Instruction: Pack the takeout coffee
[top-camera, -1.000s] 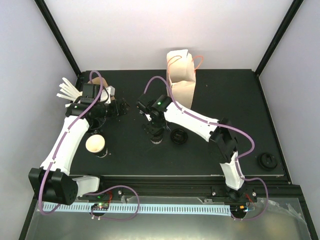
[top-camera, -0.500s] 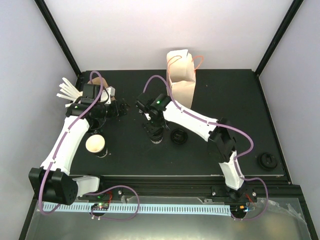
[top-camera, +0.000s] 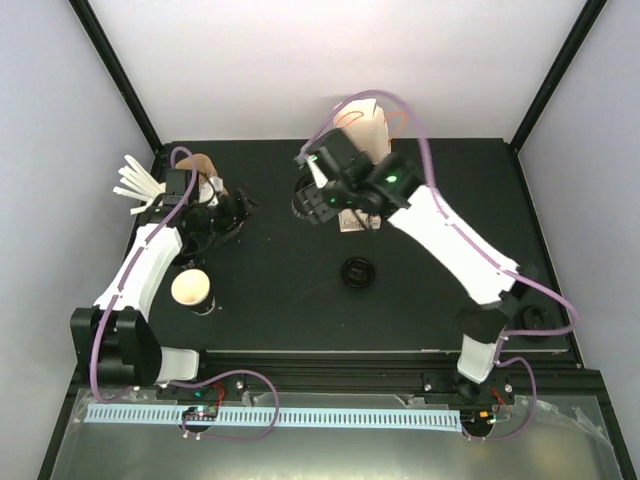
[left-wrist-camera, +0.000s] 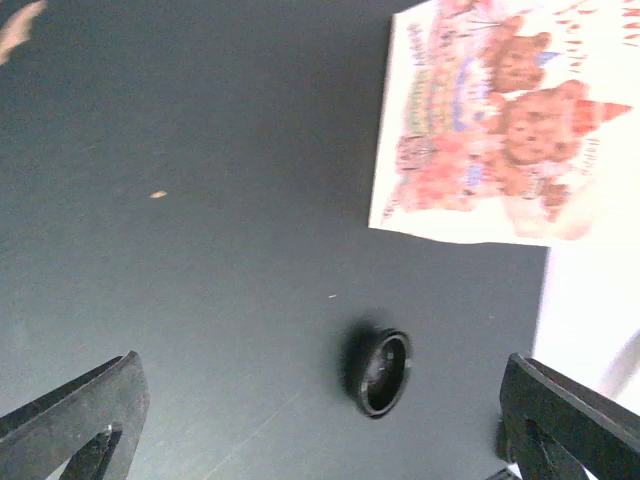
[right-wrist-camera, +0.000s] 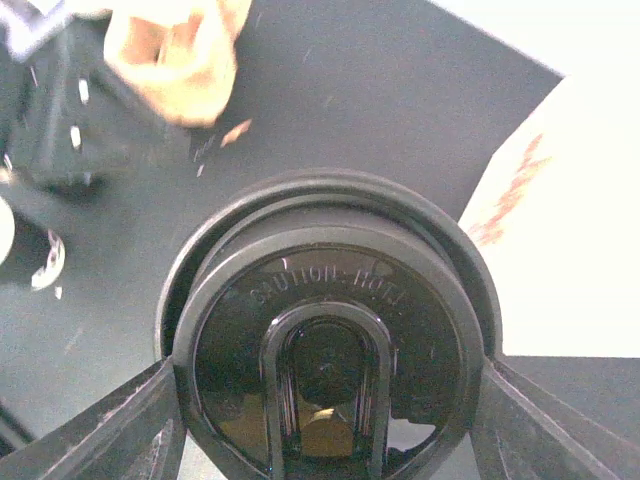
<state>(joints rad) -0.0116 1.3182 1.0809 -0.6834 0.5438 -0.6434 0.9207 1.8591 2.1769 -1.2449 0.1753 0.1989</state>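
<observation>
Centrally, round glossy plastic lid (right-wrist-camera: 325, 300)

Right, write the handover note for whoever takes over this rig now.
Left pincer: open, holding nothing.
Right pincer: shut on a lidded cup, held close to the paper bag.
Done: one cup is lidded and gripped.
Left: that cup is not yet in the bag. An open cup and a loose lid sit on the table, apart from each other.
</observation>
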